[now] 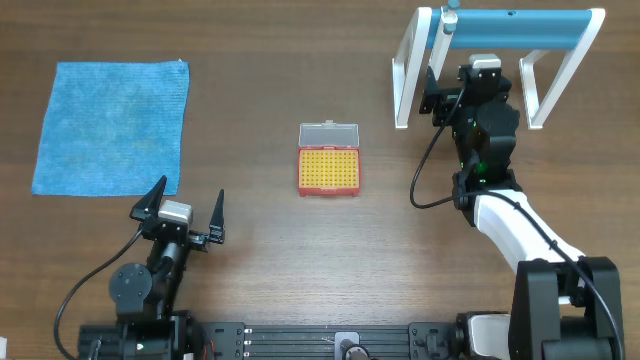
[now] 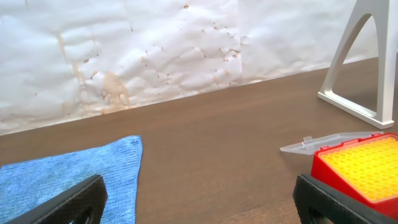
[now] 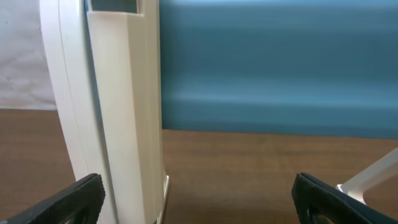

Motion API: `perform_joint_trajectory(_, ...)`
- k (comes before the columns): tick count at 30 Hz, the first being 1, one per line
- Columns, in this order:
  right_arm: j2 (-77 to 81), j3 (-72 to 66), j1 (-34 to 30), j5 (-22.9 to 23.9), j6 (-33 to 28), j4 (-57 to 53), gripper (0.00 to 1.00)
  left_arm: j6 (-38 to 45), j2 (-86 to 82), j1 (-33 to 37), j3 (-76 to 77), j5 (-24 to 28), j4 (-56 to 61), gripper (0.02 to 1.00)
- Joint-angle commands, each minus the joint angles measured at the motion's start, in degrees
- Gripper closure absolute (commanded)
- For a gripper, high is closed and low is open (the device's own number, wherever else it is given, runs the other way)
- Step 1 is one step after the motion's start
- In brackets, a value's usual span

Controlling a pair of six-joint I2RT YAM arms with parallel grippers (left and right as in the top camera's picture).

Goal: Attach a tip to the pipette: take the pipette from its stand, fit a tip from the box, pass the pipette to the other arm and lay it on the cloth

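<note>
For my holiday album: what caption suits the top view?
Right gripper open before the stand; tip box central, blue cloth far left.

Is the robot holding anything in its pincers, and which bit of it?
Nothing is held. The left pincer is open near the cloth, and the right pincer is open at the stand.

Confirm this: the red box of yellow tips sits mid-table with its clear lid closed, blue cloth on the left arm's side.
Not closed: the red box of yellow tips sits mid-table with its clear plastic lid open, folded back, as the left wrist view shows. The blue cloth lies on the left arm's side.
</note>
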Motion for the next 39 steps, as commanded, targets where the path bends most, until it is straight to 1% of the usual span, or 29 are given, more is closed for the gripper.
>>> perform_joint_trajectory(1,1.7,3.6,0.3,-1.8,2.4,-2.4,0.027,0.2,-0.4,-0.2,0.0,0.2,-0.4,0.051)
perform_joint_trajectory(16,7.9,7.7,0.2,-1.8,2.4,-2.0,0.025,0.2,-0.4,-0.2,0.0,0.2,-0.4,0.053)
perform_joint_trajectory(27,10.6,7.8,0.2,-1.8,2.4,1.4,0.027,0.2,-0.4,-0.2,0.0,0.2,-0.4,0.053)
perform_joint_trajectory(38,10.7,7.8,0.2,-1.8,2.4,1.4,0.014,0.2,-0.4,-0.2,0.0,0.2,-0.4,0.051)
perform_joint_trajectory(39,10.7,7.8,0.2,-1.8,2.4,1.4,0.049,0.2,-0.4,-0.2,0.0,0.2,-0.4,0.051)
